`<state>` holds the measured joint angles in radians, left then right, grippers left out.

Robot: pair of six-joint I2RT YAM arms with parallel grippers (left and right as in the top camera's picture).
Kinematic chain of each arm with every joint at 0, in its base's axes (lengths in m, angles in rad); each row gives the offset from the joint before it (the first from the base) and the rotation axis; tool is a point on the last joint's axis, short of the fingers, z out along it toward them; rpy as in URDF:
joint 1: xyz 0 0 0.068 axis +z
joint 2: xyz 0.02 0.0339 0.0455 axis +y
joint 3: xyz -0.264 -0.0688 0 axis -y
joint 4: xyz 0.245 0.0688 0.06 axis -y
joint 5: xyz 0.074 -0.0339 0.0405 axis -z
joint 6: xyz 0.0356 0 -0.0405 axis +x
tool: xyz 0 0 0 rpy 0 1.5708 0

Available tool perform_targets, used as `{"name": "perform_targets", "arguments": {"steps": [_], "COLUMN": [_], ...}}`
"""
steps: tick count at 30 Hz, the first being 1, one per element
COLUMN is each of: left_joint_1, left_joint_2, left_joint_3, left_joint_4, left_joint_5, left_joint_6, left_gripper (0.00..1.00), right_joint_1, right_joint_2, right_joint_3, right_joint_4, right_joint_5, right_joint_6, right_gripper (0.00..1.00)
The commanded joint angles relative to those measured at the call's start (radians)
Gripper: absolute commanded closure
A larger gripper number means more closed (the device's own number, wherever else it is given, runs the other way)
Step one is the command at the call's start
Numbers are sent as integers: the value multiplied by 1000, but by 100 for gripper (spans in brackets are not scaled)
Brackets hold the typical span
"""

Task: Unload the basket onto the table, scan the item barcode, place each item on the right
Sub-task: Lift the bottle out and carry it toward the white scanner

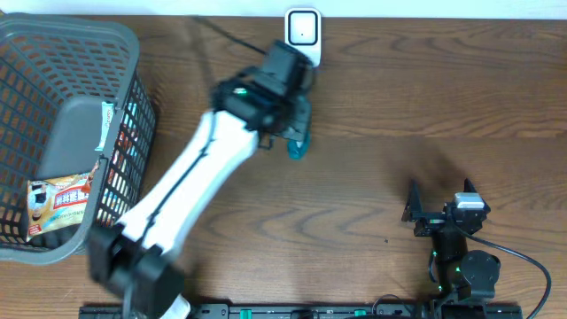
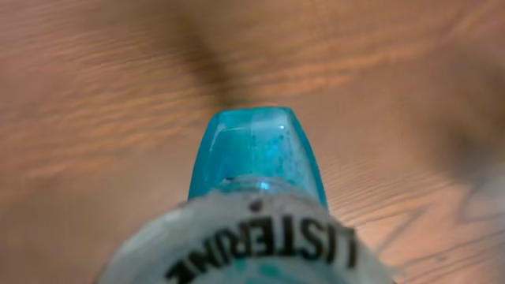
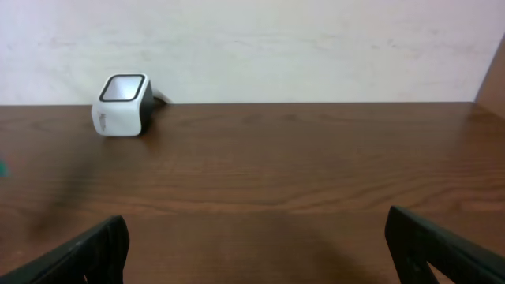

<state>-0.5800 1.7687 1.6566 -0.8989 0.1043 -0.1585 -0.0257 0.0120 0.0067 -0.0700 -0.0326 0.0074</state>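
The wooden table (image 1: 372,97) fills the overhead view, most of it bare boards. The grey mesh basket (image 1: 53,35) stands at its left end with a printed snack packet (image 1: 60,204) lying inside.

The left arm (image 1: 186,177) reaches diagonally from the near edge toward the far wall. The left gripper (image 1: 296,135) sits just in front of the white barcode scanner (image 1: 302,29), which stands at the table's far edge against the wall. The right gripper (image 1: 440,190) rests near the front right corner, fingers spread wide and empty, well apart from everything.

The smallest thing is the teal Listerine bottle (image 2: 256,150). It pokes out below the left gripper in the overhead view and fills the lower part of the left wrist view. The fingers themselves are hidden, but the bottle looks held, partly closed jaws clamped on it.

It is likely a small, light, rigid plastic bottle with a glossy, slippery label. A hold across the body that leaves the barcode uncovered seems best, and a loose grip could let it twist.

Room is tight only toward the wall and the scanner. To the right and toward the front the boards lie open, so turning the bottle there risks nothing.
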Motion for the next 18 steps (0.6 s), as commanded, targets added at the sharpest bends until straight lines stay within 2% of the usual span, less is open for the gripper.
{"name": "perform_targets", "arguments": {"steps": [1, 7, 16, 18], "left_joint_1": [-55, -109, -106, -106], "left_joint_2": [58, 115, 116, 117], "left_joint_3": [-2, -2, -2, -2], "left_joint_4": [41, 109, 222, 225], "left_joint_5": [-8, -8, -7, 25], "left_joint_6": [194, 260, 290, 337], "left_gripper": [65, 65, 65, 65], "right_joint_1": [5, 5, 5, 5], "right_joint_2": [-5, -5, -5, -5], "right_joint_3": [-1, -1, -1, -1], "right_joint_4": [-4, -4, -4, -4], "right_joint_5": [4, 4, 4, 4], "right_joint_6": [10, 10, 10, 10], "right_gripper": [1, 1, 1, 1]}}
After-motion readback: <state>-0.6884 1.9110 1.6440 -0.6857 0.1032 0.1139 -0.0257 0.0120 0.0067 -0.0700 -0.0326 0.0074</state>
